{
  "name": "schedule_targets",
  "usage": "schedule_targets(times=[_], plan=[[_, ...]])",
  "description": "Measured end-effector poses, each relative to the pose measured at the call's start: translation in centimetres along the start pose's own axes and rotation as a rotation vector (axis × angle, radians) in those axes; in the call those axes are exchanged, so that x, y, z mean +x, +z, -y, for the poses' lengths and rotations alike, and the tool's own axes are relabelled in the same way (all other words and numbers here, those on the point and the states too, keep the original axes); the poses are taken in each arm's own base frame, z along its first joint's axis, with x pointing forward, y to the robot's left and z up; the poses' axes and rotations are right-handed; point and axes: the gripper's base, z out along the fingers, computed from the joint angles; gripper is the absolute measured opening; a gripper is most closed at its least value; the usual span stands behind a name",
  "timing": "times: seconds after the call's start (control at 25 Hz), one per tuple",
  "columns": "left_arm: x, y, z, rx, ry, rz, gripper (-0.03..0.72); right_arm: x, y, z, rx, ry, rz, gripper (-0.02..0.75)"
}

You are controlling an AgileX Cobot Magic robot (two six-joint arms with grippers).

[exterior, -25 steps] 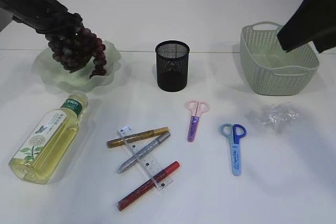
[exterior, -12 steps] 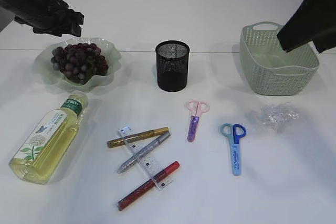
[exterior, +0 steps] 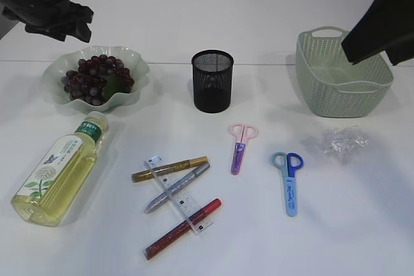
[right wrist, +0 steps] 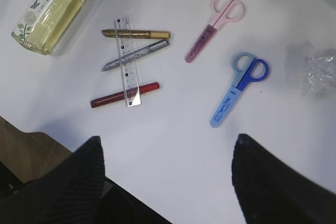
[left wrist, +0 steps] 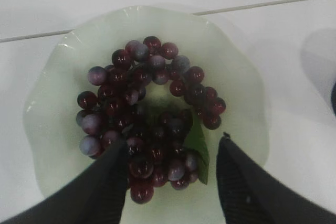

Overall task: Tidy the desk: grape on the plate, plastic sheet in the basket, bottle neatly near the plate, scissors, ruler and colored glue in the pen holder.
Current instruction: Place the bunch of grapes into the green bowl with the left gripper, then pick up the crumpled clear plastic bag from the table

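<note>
Two scissors [exterior: 244, 148], three glue pens [exterior: 170, 169]

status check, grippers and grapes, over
Left gripper open, above plate. Grapes on plate. Right gripper open, empty. Nothing blocking.

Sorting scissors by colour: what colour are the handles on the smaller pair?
Pale pink handles on the small scissors, with a purple blade cover; clearest in the right wrist view.

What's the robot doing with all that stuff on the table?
It's tidying up. The grapes already lie on the green plate, and the left gripper hangs open above them. The right gripper is open too, high over the table. The bottle, scissors, ruler and plastic sheet aren't put away yet.
</note>
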Motion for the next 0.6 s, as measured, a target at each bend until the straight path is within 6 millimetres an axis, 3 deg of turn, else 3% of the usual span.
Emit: schedule_targets(times=[0.6], plan=[[-0.3,-13.1,1.6,0.023,0.041,-0.107,0.401,0.1,0.0,0.9,0.095,0.018,-0.006,0.585]])
